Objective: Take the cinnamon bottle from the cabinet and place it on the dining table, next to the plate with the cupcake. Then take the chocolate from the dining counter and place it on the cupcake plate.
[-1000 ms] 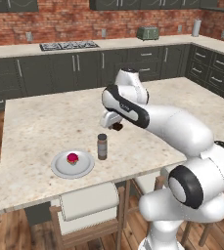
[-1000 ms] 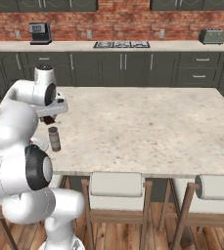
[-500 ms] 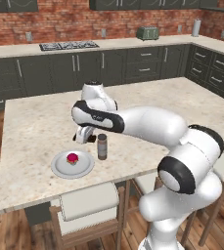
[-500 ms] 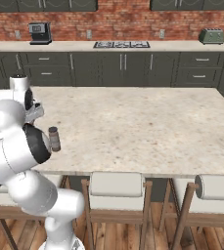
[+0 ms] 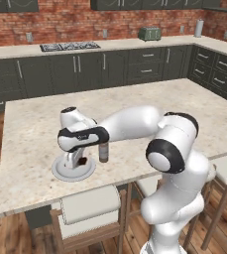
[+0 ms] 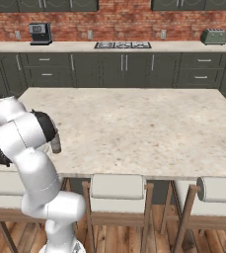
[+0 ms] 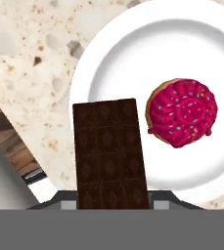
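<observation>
Hand (image 5: 80, 159) low over the plate (image 5: 60, 173) at the near-left part of the bench (image 5: 30, 129); jaws closed narrow on the chocolate (image 7: 111, 154), which stands between them in the hand view with its long axis running away from the hand, far end already over the plate's rim (image 7: 84, 73).

Cupcake (image 7: 182, 112) sits on the plate, beside the bar's far end and apart from it; bare white plate lies between the two and beyond the bar's tip. In the hand view the bar's near half straddles the plate's rim, with speckled stone on its left and white plate on its right.

Cinnamon bottle (image 5: 103, 152) upright on the bench just right of the plate; seen too in the right base view (image 6: 56, 144); that half of the task looks done.

Judgement: the release turns on how much of the bar overlaps the plate; a short move sideways, toward the cupcake side, should put it on the plate; let go here and it may tip off the rim.
</observation>
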